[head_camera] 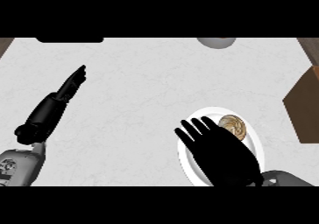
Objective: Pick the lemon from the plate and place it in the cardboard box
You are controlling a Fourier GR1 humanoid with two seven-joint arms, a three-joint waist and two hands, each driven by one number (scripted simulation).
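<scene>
Two hands in view: right hand [220, 153], fingers spread, over near-right plate [253, 146]; lemon [232, 126] uncovered at plate's far side; advance, then curl around it. Left hand [65, 94] straight, resting left; cardboard box [307, 109] far right.

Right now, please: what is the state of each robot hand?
Left robot hand: open, fingers straight, holding nothing.
Right robot hand: open above the plate, holding nothing.

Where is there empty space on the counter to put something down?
The wide bare stretch between the left hand and the plate is free. It is crowded at the right: the right hand covers the plate beside the lemon, near the cardboard box.
</scene>
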